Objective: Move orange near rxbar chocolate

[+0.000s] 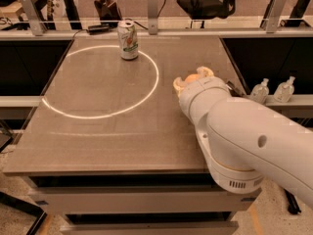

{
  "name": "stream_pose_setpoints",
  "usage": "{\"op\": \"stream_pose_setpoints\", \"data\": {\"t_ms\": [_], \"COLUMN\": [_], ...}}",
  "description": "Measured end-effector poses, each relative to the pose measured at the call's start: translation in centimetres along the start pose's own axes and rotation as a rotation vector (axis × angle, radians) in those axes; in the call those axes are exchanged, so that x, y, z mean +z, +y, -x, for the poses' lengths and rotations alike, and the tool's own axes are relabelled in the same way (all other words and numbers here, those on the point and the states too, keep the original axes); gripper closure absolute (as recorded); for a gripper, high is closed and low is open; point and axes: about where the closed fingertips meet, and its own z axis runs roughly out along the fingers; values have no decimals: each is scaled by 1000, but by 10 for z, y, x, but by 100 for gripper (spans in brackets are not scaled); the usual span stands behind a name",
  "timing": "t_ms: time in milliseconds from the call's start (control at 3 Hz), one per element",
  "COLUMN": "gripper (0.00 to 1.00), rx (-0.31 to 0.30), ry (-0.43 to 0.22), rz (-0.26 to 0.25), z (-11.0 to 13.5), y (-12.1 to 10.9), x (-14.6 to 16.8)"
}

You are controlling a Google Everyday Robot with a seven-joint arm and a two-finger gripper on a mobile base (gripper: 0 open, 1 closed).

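The orange (pixel 192 78) sits between the pale fingers of my gripper (pixel 191 77), over the right side of the table (pixel 98 131). The gripper is shut on the orange. My large white arm (pixel 244 131) reaches in from the lower right and covers the table's right front part. The rxbar chocolate is mostly hidden behind the arm. Only a dark sliver of it (pixel 234 88) shows at the table's right edge, just right of the gripper.
A green-and-white soda can (pixel 128 39) stands upright at the back of the table, on a bright ring of light (pixel 98 114). Two small clear bottles (pixel 260 90) (pixel 283 89) stand on a ledge to the right of the table. Railing posts run along the back.
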Motion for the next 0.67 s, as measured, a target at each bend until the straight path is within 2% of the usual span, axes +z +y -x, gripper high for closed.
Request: {"op": "stream_pose_setpoints", "data": {"t_ms": [333,667], "gripper": [100,84], "rx": [48,51], "ry": [54,54], "rz": [11,12], "z": [-22,-20], "y": [7,7], "x": [3,2]}}
